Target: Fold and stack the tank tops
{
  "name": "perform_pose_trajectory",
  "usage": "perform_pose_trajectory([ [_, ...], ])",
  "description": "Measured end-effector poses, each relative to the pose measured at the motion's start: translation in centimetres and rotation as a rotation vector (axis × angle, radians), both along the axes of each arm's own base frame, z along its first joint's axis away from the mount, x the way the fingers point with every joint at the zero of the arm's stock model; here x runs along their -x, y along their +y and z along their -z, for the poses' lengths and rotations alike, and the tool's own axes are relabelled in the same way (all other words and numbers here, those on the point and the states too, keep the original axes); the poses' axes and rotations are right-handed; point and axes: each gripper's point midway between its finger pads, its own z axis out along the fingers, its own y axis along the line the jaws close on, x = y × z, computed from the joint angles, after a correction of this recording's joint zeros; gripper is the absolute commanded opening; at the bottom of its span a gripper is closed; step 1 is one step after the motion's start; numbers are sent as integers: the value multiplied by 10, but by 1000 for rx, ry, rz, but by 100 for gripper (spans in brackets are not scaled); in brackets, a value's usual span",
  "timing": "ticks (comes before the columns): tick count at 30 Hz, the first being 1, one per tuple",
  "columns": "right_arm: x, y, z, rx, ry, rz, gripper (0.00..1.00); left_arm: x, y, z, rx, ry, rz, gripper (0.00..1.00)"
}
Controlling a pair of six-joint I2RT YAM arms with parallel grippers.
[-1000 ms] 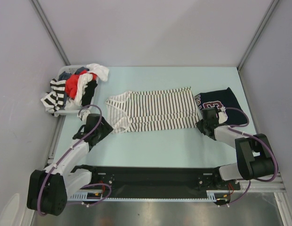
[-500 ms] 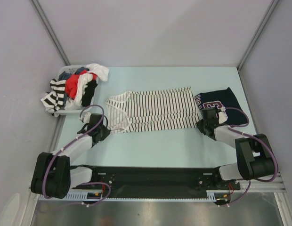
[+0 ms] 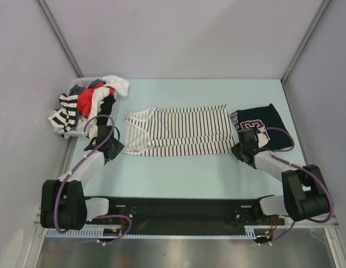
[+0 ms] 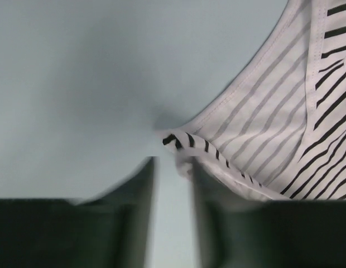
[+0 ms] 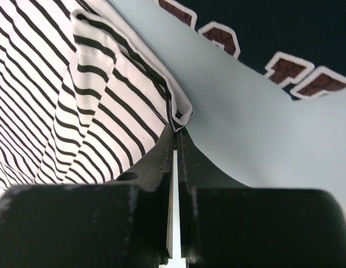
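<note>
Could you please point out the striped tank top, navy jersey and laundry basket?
striped tank top (image 3: 181, 129), top view, middle of body.
navy jersey (image 3: 263, 117), top view, folded dark body.
laundry basket (image 3: 78, 84), top view, far rim.

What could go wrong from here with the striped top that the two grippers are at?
1. The left gripper shows a gap between its fingers, with the hem of the striped top only at their tips; it may close on nothing.
2. The right gripper pinches just the very corner; it could slip out when lifted.
3. The navy jersey lies close beside the right gripper, so a sweep might drag it.
</note>
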Motion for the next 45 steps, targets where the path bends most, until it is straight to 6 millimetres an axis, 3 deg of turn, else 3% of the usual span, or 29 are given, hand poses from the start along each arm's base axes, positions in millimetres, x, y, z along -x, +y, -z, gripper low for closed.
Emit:
perform_pose_trajectory([
  [3, 5, 3, -3, 3, 4, -15, 0, -3, 7, -5, -37, 16, 6, 91],
  [9, 22, 9, -9, 7, 3, -40, 0, -1, 13, -15, -68, 5, 4, 96],
  [13, 35, 9, -9, 6, 15, -46, 0, 4, -3, -32, -83, -63, 82, 96],
  [16, 40, 7, -9, 8, 29, -43, 0, 8, -41, -46, -74, -124, 216, 81],
  [19, 42, 7, -8, 8, 34, -42, 0, 19, -83, -48, -13, -182, 361, 64],
  [20, 43, 6, -8, 8, 37, -41, 0, 24, -93, -43, 13, -186, 393, 55],
  [24, 46, 6, -5, 7, 44, -37, 0, 41, -112, -19, 79, -159, 445, 41],
  [28, 48, 5, -3, 7, 51, -35, 0, 43, -129, -7, 108, -135, 482, 36],
  [30, 47, 5, -3, 7, 50, -35, 0, 43, -136, 1, 111, -115, 501, 42],
  [34, 47, 5, -4, 6, 48, -35, 0, 44, -147, 15, 115, -70, 521, 44],
  [45, 47, 5, -6, 5, 42, -34, 0, 22, -163, 27, 114, -48, 510, 35],
])
